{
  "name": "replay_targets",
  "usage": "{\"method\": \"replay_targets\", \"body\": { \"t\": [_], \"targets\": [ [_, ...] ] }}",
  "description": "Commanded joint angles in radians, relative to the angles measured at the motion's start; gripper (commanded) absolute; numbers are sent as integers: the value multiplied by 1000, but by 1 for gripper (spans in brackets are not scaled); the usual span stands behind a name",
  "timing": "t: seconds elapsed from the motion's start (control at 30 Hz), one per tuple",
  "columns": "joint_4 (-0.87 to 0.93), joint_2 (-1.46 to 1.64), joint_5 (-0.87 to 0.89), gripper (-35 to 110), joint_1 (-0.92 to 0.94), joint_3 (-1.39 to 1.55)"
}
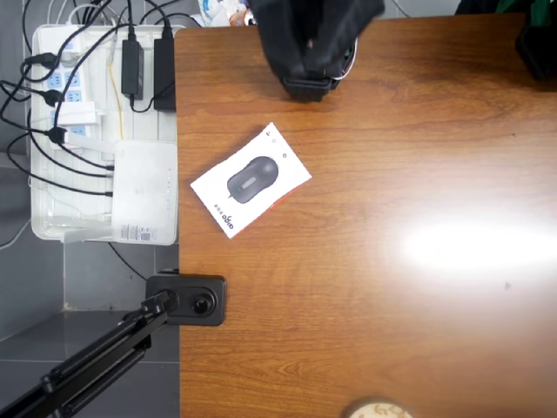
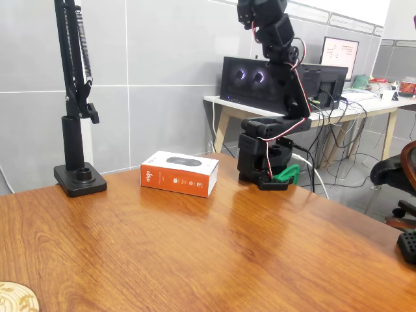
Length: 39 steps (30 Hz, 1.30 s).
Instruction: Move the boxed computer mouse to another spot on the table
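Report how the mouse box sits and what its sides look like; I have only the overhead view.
Observer: The boxed computer mouse lies flat on the table. Its long side toward the fixed view is orange-red with small white print.
Operator: Give me the arm's posture.
Observer: The arm rises from its base up to the top of the fixed view. It stands apart from the box and touches nothing on it.
Operator: Name what is at the base.
Observer: A green clamp sits at the foot of the base, at the table's far edge.
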Motion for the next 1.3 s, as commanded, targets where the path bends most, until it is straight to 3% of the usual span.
{"method": "replay_targets", "body": {
  "t": [0.0,0.17,0.5,0.73,0.87,1.17,1.27],
  "targets": [
    [-288,2,-49,0,-17,98],
    [-701,2,-206,0,-32,281],
    [-1221,2,-445,0,-32,522],
    [-1350,2,-618,0,-18,522],
    [-1517,2,-755,0,-46,522],
    [-1575,2,-741,0,-104,522],
    [-1575,2,-627,0,-104,522]
  ]
}}
